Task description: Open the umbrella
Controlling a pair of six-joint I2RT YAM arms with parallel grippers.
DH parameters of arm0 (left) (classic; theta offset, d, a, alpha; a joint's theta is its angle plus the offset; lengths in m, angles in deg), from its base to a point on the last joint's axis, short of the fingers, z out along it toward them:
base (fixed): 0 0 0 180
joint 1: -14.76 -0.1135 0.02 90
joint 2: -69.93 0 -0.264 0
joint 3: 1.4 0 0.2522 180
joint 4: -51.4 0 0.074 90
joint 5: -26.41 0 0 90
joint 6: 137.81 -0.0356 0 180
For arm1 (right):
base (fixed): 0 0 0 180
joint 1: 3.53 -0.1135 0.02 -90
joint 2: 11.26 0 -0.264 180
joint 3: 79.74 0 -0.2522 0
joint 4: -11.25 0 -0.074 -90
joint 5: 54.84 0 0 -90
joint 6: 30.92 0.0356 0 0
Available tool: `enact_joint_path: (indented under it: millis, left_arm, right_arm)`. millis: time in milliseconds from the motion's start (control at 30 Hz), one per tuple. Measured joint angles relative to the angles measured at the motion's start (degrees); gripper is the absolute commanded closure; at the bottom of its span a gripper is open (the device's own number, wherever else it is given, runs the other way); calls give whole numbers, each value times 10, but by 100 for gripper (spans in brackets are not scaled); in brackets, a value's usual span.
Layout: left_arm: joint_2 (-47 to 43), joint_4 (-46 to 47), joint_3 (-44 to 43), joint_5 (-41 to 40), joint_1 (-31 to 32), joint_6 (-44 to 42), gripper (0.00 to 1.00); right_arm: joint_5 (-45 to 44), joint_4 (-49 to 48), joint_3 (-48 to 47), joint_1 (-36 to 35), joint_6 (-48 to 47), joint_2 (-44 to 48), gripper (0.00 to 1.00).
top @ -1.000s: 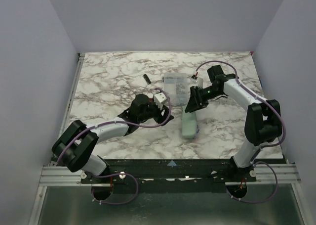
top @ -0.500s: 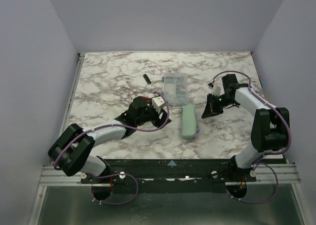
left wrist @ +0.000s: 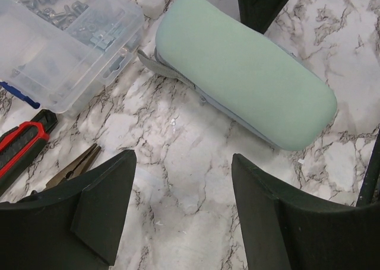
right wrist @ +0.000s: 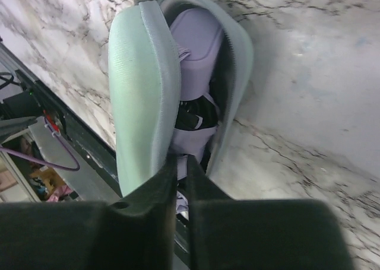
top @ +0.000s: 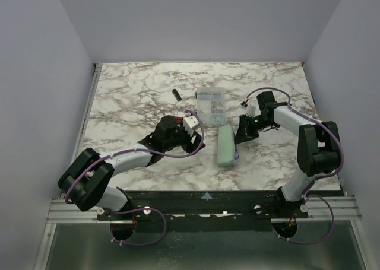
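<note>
While the umbrella (right wrist: pixel 195 50) lies tucked inside its half-unzipped green case (right wrist: pixel 139 86) between the arms, the right claw (right wrist: pixel 181 163) is clenched at the open seam — likely to draw it out, though any pinch is hidden. Beside the case the left claw (left wrist: pixel 184 205) hangs released. Nearby sit a clear box (left wrist: pixel 59 38), pliers (left wrist: pixel 74 170), a red-handled tool (left wrist: pixel 21 145).

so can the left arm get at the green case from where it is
Probably yes. The left gripper is open and faces the mint-green case, with only bare marble between them; the parts box lies off to one side.
</note>
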Motion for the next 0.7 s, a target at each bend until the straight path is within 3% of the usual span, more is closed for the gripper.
enact_joint_path:
  millis: [67, 167, 433, 700]
  left_arm:
    - [0, 0, 0, 0, 0, 0, 33]
    - [0, 0, 0, 0, 0, 0, 33]
    - [0, 0, 0, 0, 0, 0, 33]
    - [0, -1, -5, -2, 0, -4, 33]
  right_arm:
    - [4, 0, -2, -8, 4, 0, 52]
    - [10, 4, -14, -14, 9, 0, 38]
    - [-6, 2, -26, -56, 29, 0, 37]
    - [-103, -7, -38, -124, 55, -3, 32]
